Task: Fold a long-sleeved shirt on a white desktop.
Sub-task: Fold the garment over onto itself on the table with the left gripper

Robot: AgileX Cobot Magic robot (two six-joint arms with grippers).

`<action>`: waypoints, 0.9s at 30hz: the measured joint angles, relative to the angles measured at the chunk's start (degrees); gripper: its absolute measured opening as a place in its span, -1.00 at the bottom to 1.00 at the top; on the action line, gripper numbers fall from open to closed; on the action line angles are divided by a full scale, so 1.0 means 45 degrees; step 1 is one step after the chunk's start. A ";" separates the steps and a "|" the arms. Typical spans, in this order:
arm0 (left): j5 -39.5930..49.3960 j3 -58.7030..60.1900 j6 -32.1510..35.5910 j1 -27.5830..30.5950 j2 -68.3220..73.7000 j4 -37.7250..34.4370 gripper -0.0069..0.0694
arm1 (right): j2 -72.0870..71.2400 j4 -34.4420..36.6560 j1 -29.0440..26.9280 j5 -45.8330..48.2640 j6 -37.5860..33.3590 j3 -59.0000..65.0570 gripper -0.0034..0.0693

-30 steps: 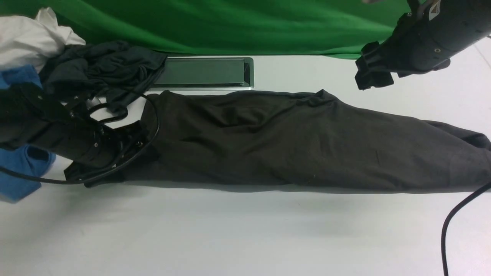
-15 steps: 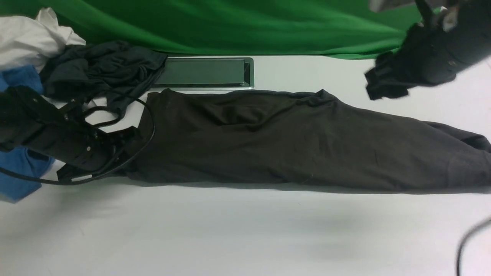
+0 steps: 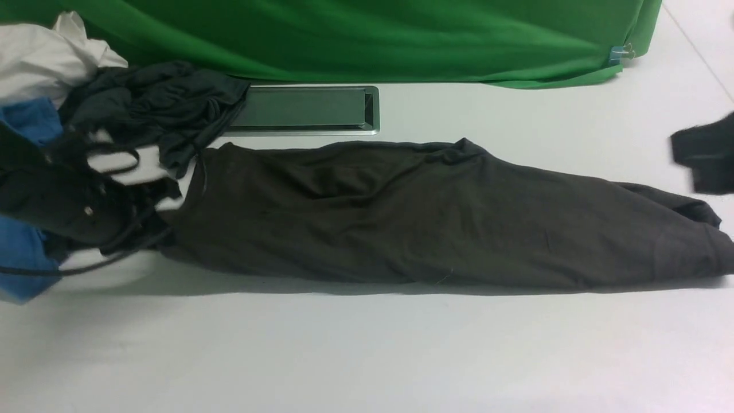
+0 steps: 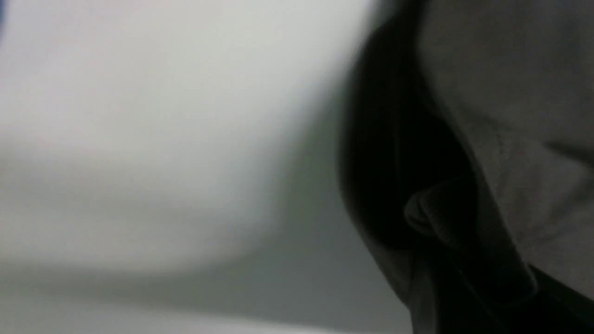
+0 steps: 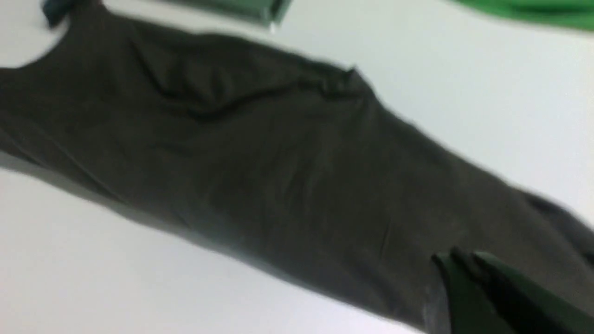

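Long-sleeved shirt [image 3: 436,218] — left end clamped in left tool [image 3: 165,215]; right tool [image 3: 685,158] closed, near right end.

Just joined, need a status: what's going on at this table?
A two-arm robot is folding a long-sleeved shirt on the white desktop. The shirt lies as a long band across the desk. The left gripper is at its left end, jaws apparently closed on the fabric. The right gripper hangs near the right end, clear of the cloth, jaws shut and empty. A heap of other clothes sits far left.
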 joint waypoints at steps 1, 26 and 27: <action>0.0037 -0.0100 0.0000 0.0000 -0.0336 0.0012 -0.66 | -0.0270 0.0000 0.0000 -0.0001 0.0000 0.0000 -0.85; -0.0083 -1.4579 -0.0336 -1.1719 0.8412 -0.1944 -0.61 | -0.1323 0.0000 0.0000 0.0458 0.0000 0.0000 -0.72; -0.0095 -1.4688 -0.0336 -1.1816 0.8565 -0.1944 -0.61 | -0.1323 0.0000 0.0000 0.0480 0.0000 0.0000 -0.72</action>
